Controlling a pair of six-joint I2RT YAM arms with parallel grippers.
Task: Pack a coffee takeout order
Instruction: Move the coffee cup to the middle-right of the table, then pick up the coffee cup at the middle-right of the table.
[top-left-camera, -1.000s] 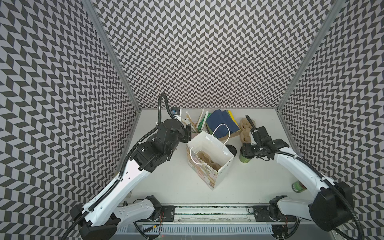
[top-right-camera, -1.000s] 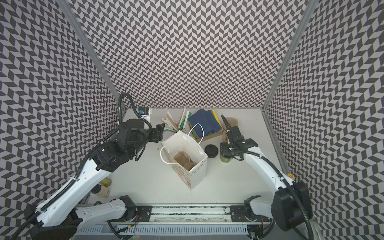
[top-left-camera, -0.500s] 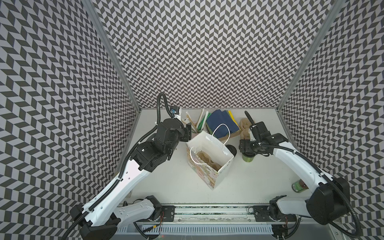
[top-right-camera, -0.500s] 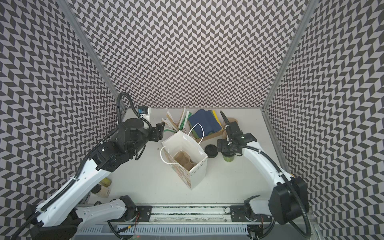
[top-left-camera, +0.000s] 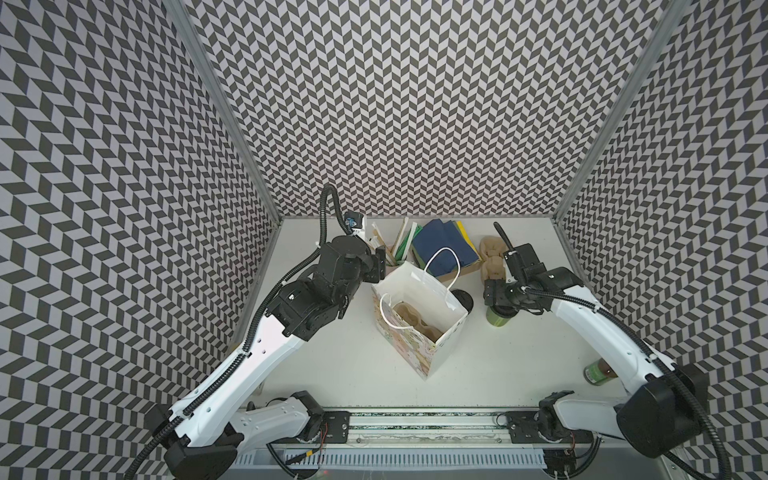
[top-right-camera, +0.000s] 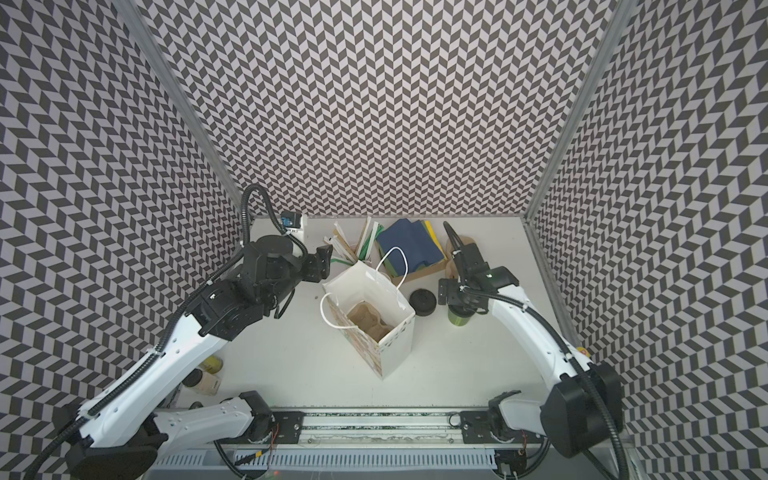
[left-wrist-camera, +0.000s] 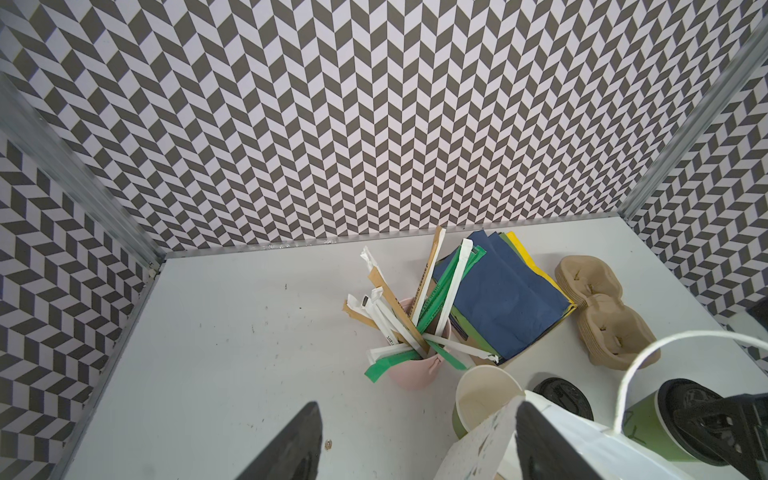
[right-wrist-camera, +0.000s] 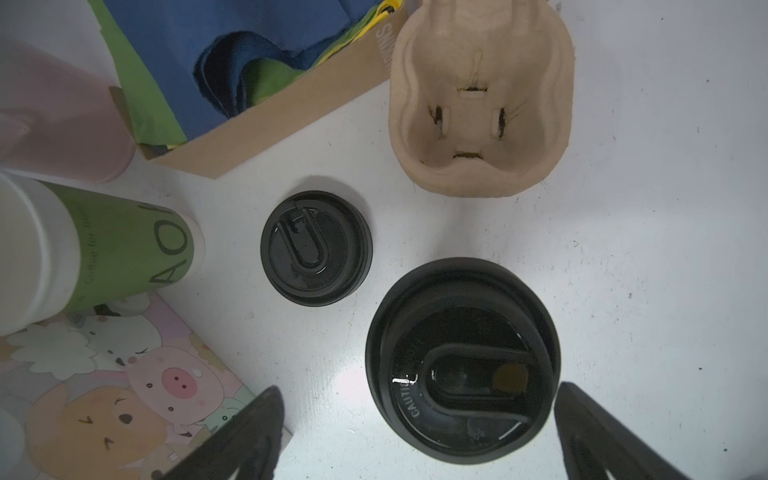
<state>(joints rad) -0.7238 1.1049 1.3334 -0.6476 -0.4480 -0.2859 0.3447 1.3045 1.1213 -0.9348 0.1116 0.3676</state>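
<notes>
The right claw (right-wrist-camera: 415, 386) gapes wide over the small green paper cup (top-left-camera: 500, 329) and its black round plastic lid (right-wrist-camera: 462, 365), seemingly not touching it. The cup stands on the worktop (top-left-camera: 519, 365) at three o'clock of the white paper bag (top-left-camera: 419, 286). A tan moulded-pulp cup carrier (top-left-camera: 415, 322) lies inside the bag. The left claw (left-wrist-camera: 415, 405) is wide and empty at the bag's ten o'clock.

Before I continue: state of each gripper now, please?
Left gripper: open, empty.
Right gripper: open over small green paper cup with black round plastic lid, not gripping.

Glossy blk plastic lid (right-wrist-camera: 463, 361), rough tan pulp carrier (right-wrist-camera: 482, 104), matt green paper cup (right-wrist-camera: 124, 253), smooth wht paper bag (top-left-camera: 419, 291).
</notes>
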